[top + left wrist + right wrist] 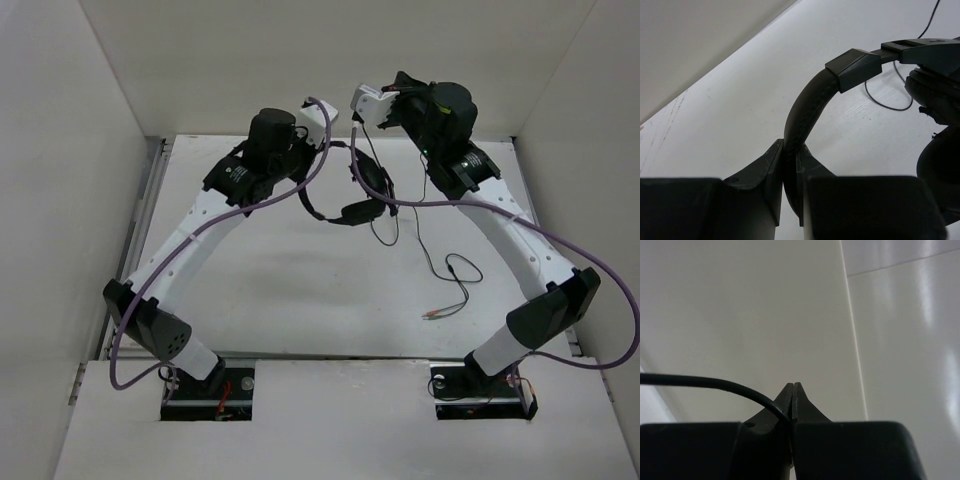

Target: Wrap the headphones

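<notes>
The black headphones (358,212) hang above the table's far middle. My left gripper (303,190) is shut on their padded headband (807,105), clamped between the jaws of my left gripper (790,152); an earcup (935,95) shows at the right of that view. Higher up, my right gripper (356,112) is raised and shut on the thin black cable (715,382), which enters from the left and ends pinched at the jaws of the right gripper (793,390). The rest of the cable (455,270) trails over the table to the pink and green plugs (432,315).
White walls (100,150) box in the white table (300,290) on three sides. Thick purple robot cables (250,205) loop along both arms, one passing just above the headphones. The arm bases (200,385) sit at the near edge.
</notes>
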`<state>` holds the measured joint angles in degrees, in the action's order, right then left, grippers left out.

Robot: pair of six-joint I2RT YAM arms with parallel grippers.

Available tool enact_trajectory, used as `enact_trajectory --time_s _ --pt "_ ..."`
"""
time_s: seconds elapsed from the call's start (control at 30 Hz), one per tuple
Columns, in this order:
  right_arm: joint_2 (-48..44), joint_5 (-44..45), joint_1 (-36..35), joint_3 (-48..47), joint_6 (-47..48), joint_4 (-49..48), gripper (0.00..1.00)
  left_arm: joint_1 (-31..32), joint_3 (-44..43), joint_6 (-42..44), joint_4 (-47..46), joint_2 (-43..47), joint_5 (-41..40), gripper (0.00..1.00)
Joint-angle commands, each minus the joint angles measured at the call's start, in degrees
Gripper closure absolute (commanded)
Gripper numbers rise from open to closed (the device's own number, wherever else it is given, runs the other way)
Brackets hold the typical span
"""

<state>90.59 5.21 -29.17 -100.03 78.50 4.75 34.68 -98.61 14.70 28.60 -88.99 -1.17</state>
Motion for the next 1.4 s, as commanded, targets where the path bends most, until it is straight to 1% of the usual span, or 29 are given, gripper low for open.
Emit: enact_trajectory --time_s 0.0,0.07,0.23,0.37,0.5,0.67,0.8,0.87,1.03,1.1,1.27,1.37 --pt "-0.8 -4.1 1.3 -1.7 -10.0 -0.3 1.00 -1.3 1.0 -3.9 -6.9 7.2 7.5 1.00" --pt "-0.7 -5.7 2.1 -2.4 -14.1 0.7 1.00 -1.3 1.6 -4.9 -6.9 8.5 10.1 1.00" --pt "-0.7 -10.3 2.2 -4.5 -22.6 4.4 1.00 0.3 1.5 -6.4 -6.4 9.4 13.3 1.00" --pt "-0.2 -12.2 2.4 -4.9 -26.9 5.4 1.00 0.7 -0.3 -8.1 -6.3 9.6 15.9 1.00" --pt "-0.2 -15.8 4.5 -5.1 -34.5 7.5 1.00 0.1 -2.8 -10.7 -6.2 9.8 18.2 1.00" --pt "-0.7 -25.0 8.8 -6.1 -49.8 10.4 1.00 -1.9 -7.4 -14.9 -6.5 9.8 20.0 1.00" --pt "-1.7 -36.6 13.8 -4.2 -67.2 9.5 1.00 -6.6 -15.1 -23.3 -6.3 7.8 24.1 1.00" --pt "-2.5 -43.9 15.3 -1.9 -77.4 6.7 1.00 -9.2 -19.1 -27.4 -6.2 6.2 26.8 1.00" --pt "-4.6 -52.3 15.4 4.3 -90.7 0.0 1.00 -12.0 -24.0 -32.2 -6.2 3.6 29.1 1.00" --pt "-5.2 -55.6 14.4 6.6 -95.3 -2.5 0.99 -13.1 -25.0 -34.9 -7.0 2.7 30.0 1.00" --pt "-6.2 -60.3 11.5 14.4 -109.4 -14.0 0.94 -16.3 -27.3 -42.2 -10.0 0.2 32.5 1.00" --pt "-6.1 -61.6 10.4 18.6 -117.1 -21.9 0.87 -17.7 -28.7 -45.8 -11.9 -1.3 33.8 1.00"
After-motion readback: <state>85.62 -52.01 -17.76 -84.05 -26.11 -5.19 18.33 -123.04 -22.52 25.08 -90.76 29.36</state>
